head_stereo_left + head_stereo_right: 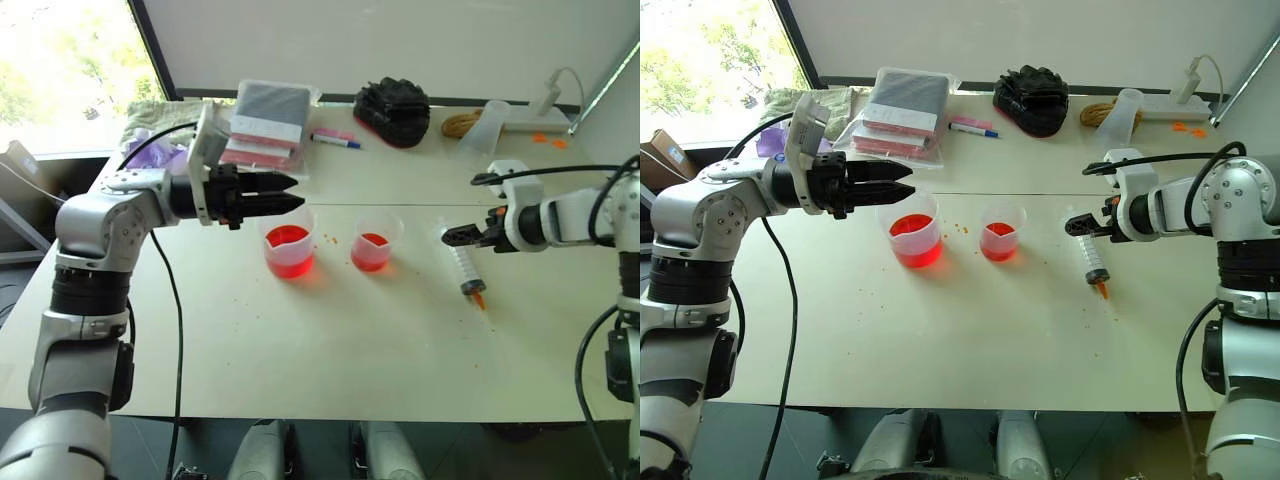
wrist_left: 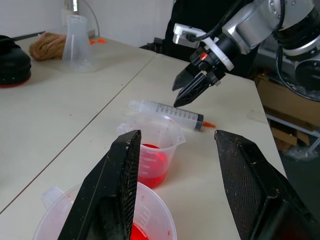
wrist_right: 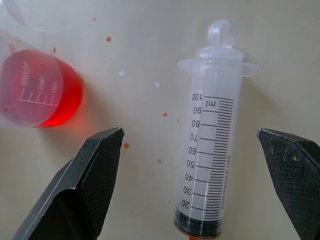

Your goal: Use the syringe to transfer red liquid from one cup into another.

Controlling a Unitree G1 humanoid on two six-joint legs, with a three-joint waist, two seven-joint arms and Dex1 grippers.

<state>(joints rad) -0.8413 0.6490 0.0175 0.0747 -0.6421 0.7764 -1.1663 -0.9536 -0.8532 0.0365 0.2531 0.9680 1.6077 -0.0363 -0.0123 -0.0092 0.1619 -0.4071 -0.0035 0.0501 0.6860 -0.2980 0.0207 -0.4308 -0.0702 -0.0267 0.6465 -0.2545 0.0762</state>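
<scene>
Where right hand (image 1: 452, 235) hovers, syringe (image 1: 467, 270) half-covered

The table (image 1: 330, 340) is pale cream, flecked with small orange-red spots around the cups. Both clear cups, the larger cup (image 1: 289, 250) and the smaller cup (image 1: 375, 243), hold bright translucent red liquid (image 1: 290, 262). The clear syringe (image 3: 212, 150) carries black graduation marks, a dark seal and an orange tip. Both pincers are black: left pincer (image 1: 290, 196), right pincer (image 1: 458, 236).
</scene>
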